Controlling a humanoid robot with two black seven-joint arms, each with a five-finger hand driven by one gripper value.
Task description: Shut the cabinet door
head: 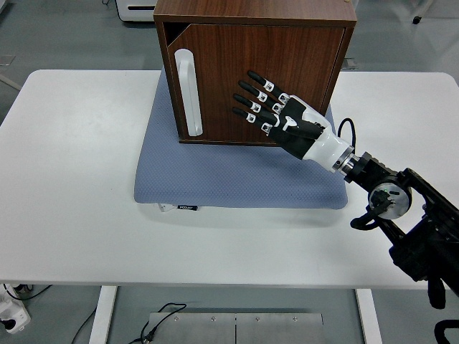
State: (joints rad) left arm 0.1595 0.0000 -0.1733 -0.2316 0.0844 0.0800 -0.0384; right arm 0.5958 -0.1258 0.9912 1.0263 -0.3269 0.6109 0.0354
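Observation:
A dark wooden cabinet (252,14) stands on a blue-grey mat (215,172) at the back middle of the white table (72,179). Its door (244,50) faces me and sits nearly flush in the frame, with a thin gap at the top left corner. A long white handle (188,92) runs down the door's left side. My right hand (269,107) is open with fingers spread, in front of the door's lower middle, to the right of the handle. I cannot tell whether the fingertips touch the door. My left arm is out of view.
The mat reaches well in front of the cabinet. A white appliance (136,8) stands on the floor behind the table at the top left. The table's near edge runs along the bottom.

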